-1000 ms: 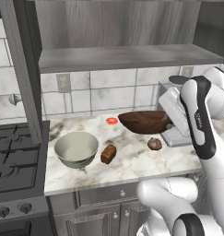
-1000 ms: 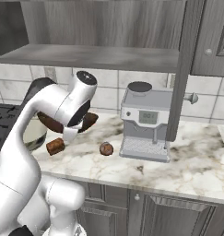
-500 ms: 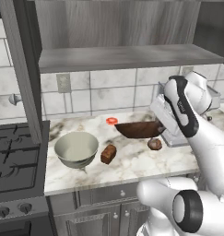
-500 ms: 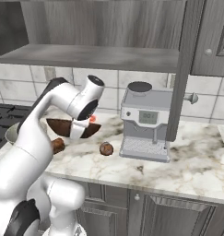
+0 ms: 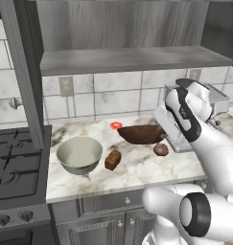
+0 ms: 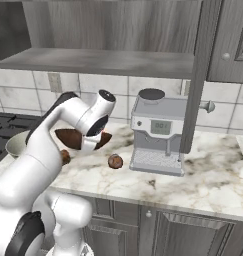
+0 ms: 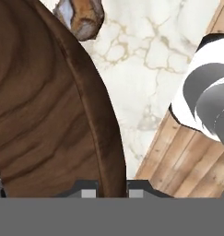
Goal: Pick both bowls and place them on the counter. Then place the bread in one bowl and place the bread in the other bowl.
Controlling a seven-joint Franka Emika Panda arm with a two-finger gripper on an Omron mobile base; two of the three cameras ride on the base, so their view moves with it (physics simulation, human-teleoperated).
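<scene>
Kitchen: grey shelf [image 5: 132, 60] over a tiled wall, stove [image 5: 15, 167] to the left, coffee machine [image 6: 158, 132] to the right. We see the marble tabletop [image 5: 137, 170] carrying the cream bowl [image 5: 79, 154], upright near the stove edge. Just beside it, on its right, lies a dark bread piece [image 5: 112, 159]. A second, rounder bread [image 5: 160, 149] sits near the machine's base. A small red item [image 5: 116, 125] lies by the wall.

The gripper [image 7: 112, 189] has its jaws clamped on the rim of the wood bowl [image 5: 141, 134]; in the hand view the rim passes between the tips. The wood bowl hangs low over the tabletop between the red item and the rounder bread; whether it touches the slab, we cannot tell.
</scene>
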